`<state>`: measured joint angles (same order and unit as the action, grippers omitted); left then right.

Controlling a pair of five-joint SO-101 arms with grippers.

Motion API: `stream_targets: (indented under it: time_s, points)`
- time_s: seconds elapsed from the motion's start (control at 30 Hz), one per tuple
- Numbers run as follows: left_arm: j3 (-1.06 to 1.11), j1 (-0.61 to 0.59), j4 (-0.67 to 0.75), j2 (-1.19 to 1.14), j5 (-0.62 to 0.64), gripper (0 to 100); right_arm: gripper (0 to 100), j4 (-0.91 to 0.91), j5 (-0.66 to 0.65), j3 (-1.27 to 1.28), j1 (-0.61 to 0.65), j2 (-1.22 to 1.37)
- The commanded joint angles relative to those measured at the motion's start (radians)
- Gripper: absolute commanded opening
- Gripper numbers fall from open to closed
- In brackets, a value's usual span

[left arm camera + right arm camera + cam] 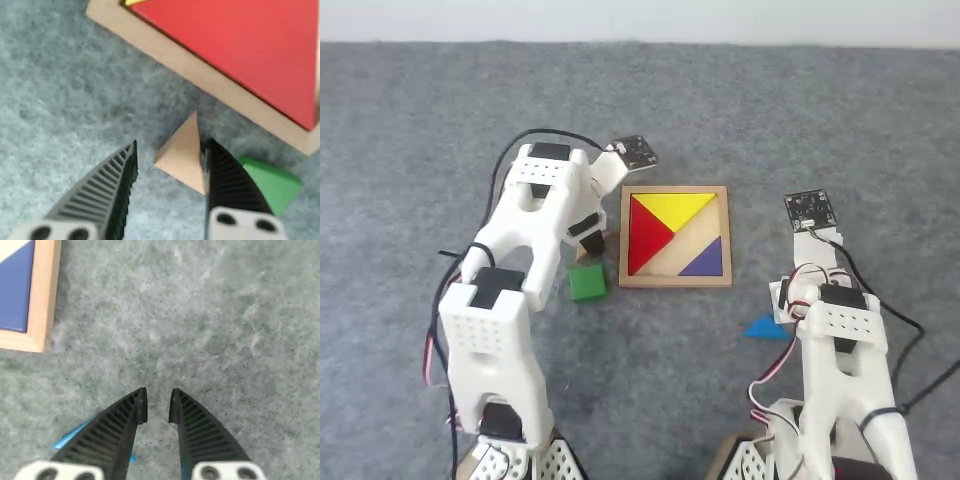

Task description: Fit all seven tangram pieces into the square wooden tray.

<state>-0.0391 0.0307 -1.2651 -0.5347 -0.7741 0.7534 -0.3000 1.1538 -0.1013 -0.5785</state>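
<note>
The square wooden tray [675, 280] holds a red triangle [648, 238], a yellow triangle [675, 208] and a blue-violet triangle [705, 259]. My left gripper [171, 146] hovers open just outside the tray rim [200, 75], low over the carpet. A small tan wooden triangle [182, 155] lies between its fingers, against one fingertip [212, 150]. A green piece [270, 182] lies just beyond it, next to the tray's near left corner [587, 281]. My right gripper [157, 400] hangs over bare carpet, open by a narrow gap, holding nothing. A light blue piece [75, 437] peeks out beside it.
The grey carpet stretches around the tray in every direction. The light blue piece [765, 327] lies right of the tray's near right corner, close to the right arm. The tray's corner [42, 295] and blue-violet piece [15, 290] sit ahead of the right gripper.
</note>
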Motion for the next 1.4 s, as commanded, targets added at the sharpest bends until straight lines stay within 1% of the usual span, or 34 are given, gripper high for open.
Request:
stream_targets:
  time_s: [0.0, 0.1, 0.17, 0.27, 0.4, 0.8, 0.93, 1.07, 1.13, 1.23, 1.37]
  points:
    - [-0.035, -0.02, -0.005, 0.011, 0.015, 21, 8.4, -0.021, 0.009, -0.003, -0.01, -0.033]
    - [-0.035, -0.018, -0.037, 0.009, 0.074, 21, 8.4, -0.021, 0.009, -0.003, -0.01, -0.033]
    - [-0.035, -0.017, -0.064, 0.005, 0.078, 21, 8.4, -0.021, 0.009, -0.003, -0.01, -0.033]
    - [-0.036, -0.012, -0.068, 0.003, 0.101, 20, 8.4, -0.021, 0.009, -0.003, -0.01, -0.033]
    - [-0.036, 0.005, -0.074, 0.002, 0.069, 20, 8.4, -0.021, 0.009, -0.003, -0.01, -0.033]
    - [-0.067, 0.011, -0.069, -0.015, 0.061, 21, 8.4, -0.021, 0.009, -0.003, -0.01, -0.033]
    - [-0.131, 0.011, -0.121, -0.054, 0.023, 22, 8.4, -0.021, 0.009, -0.003, -0.01, -0.033]
    - [-0.217, 0.011, -0.187, -0.117, 0.023, 22, 8.4, -0.021, 0.009, -0.003, -0.01, -0.035]
    - [-0.254, 0.011, -0.212, -0.141, 0.023, 20, 8.4, -0.021, 0.009, -0.003, -0.01, -0.035]
    - [-0.289, 0.011, -0.239, -0.166, 0.021, 18, 8.4, -0.021, 0.009, -0.002, -0.01, -0.036]
    - [-0.288, 0.011, -0.241, -0.166, 0.006, 18, 8.4, -0.021, 0.009, -0.002, -0.01, -0.036]
